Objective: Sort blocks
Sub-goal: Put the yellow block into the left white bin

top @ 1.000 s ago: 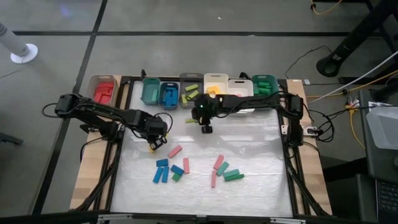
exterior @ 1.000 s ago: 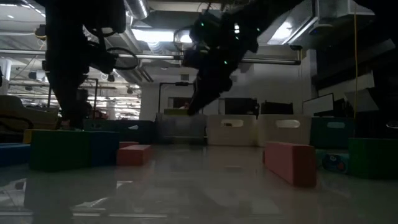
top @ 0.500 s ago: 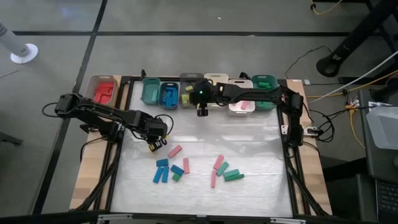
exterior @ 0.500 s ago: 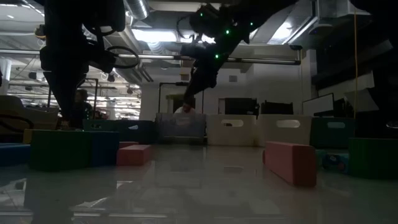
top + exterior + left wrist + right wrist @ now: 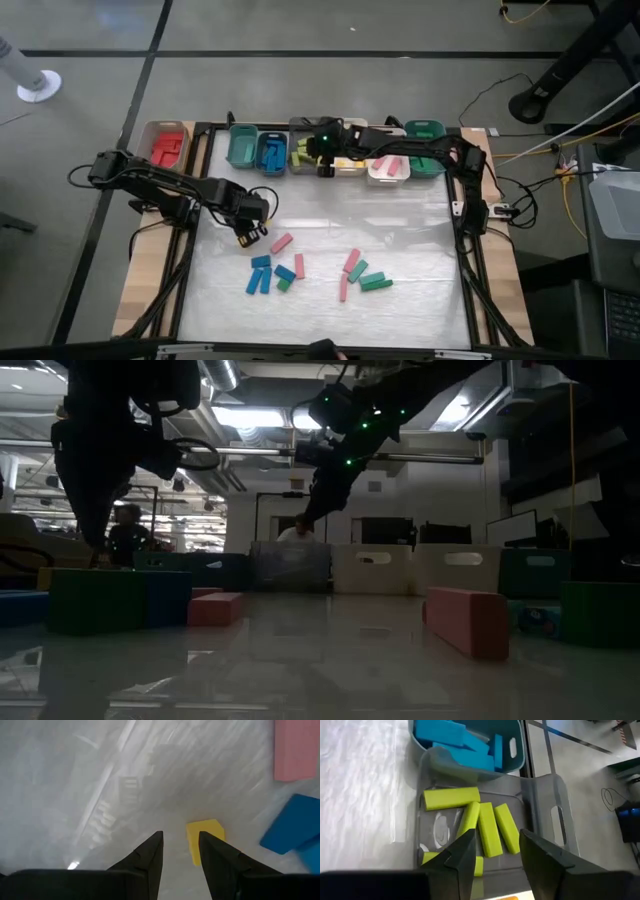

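- Hovering now at upper centre of the high view, my right gripper (image 5: 323,170) has travelled up from mid-table to the grey bin (image 5: 547,827); its fingers are parted and empty.
- Delivery judged done: lime bars (image 5: 487,827) lie inside, long axes mostly parallel, two crosswise.
- My left gripper (image 5: 180,857) is part-open, empty, straddling nothing; the yellow block (image 5: 205,840) sits just beyond its fingertips.

No writing, label, brand, number or sign can be read in any of the views. The blocks, the bins and the desk show plain surfaces only, and the room behind the desk is too dark and distant in the low view to make out any lettering.
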{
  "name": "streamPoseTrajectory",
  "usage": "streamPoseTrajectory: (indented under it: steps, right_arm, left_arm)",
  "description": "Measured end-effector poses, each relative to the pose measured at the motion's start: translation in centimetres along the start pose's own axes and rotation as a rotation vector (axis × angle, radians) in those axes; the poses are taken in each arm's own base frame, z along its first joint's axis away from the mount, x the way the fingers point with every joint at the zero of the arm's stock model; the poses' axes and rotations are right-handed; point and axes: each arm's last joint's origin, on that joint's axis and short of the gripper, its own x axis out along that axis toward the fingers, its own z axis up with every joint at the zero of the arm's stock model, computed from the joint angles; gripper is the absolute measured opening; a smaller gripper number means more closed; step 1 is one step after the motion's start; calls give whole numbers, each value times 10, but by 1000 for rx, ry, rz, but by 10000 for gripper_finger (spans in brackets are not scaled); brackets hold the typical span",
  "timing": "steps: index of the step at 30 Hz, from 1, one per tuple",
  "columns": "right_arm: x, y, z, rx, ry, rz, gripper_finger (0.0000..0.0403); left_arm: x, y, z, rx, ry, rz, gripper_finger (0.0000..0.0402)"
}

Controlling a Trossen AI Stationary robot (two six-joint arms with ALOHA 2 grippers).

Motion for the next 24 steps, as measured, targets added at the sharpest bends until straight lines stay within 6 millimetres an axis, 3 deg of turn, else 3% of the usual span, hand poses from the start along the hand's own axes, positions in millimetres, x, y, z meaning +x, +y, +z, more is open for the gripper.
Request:
streamPoseTrajectory:
  steps: [8, 20, 24]
  right_arm:
    - [0, 2, 1, -4, -1, 2, 151]
    - [0, 3, 1, -4, 3, 5, 152]
    - [0, 3, 0, -5, 9, 8, 152]
  left_arm:
    - [0, 2, 3, -12, -73, 75, 114]
    - [0, 2, 3, -48, -75, 77, 114]
    - [3, 0, 3, -62, -28, 55, 131]
